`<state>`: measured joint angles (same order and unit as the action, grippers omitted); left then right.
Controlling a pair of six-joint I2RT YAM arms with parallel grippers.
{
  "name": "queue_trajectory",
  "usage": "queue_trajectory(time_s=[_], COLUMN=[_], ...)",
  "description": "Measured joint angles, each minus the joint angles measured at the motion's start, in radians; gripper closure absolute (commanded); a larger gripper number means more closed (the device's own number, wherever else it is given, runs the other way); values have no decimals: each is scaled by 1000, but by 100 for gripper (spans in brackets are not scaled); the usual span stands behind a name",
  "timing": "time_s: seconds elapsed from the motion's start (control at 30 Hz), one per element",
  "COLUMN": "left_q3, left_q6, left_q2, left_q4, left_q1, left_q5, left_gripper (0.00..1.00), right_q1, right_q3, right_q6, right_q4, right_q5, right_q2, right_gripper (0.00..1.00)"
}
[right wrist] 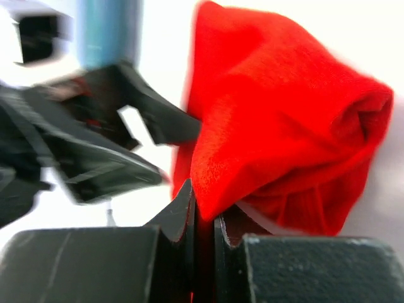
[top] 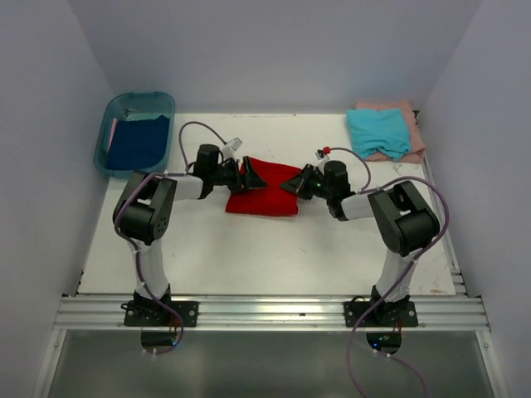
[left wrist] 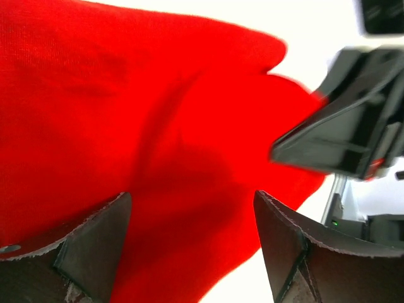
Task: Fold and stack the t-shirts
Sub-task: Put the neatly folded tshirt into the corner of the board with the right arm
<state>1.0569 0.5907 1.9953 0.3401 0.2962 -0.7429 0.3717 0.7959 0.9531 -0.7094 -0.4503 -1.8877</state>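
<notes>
table [top: 249,253] with red t-shirt [top: 267,199], pink t-shirt [top: 417,137], tub [top: 105,141]

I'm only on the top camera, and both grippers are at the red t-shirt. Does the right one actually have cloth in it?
Observer: Yes. The right wrist view shows the right gripper shut, with a bunched fold of the red t-shirt pinched in it.
Operator: And the left one, is it gripping too?
Observer: No. The left wrist view shows the left gripper open, its fingers wide apart, with red cloth showing in the gap and nothing pinched.
</notes>
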Motion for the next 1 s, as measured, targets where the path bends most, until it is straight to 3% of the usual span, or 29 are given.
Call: queue_trajectory(time_s=[0.2, 0.43, 0.63, 0.83, 1.0], left_q3=[-32, -125, -228, -304, -360], left_q6=[-3, -8, -8, -13, -23], left_q2=[-167, -428, -547, -565, -576], left_q4=[-93, -130, -166, -207, -231], left_q1=[2, -2, -2, -2, -2], left_q5=[42, 116, 149, 164, 171], left_gripper=[10, 1, 0, 0, 0], right_q1=[-58, -278, -408, -503, -562], right_q3=[1, 61, 201, 418, 433], right_q6=[12, 14, 31, 102, 81], right_q4=[-51, -76, -120, -248, -272], right_q5=[-24, -12, -2, -4, 72], right_q2=[153, 196, 132, -44, -64], right_gripper=[100, 100, 100, 100, 100])
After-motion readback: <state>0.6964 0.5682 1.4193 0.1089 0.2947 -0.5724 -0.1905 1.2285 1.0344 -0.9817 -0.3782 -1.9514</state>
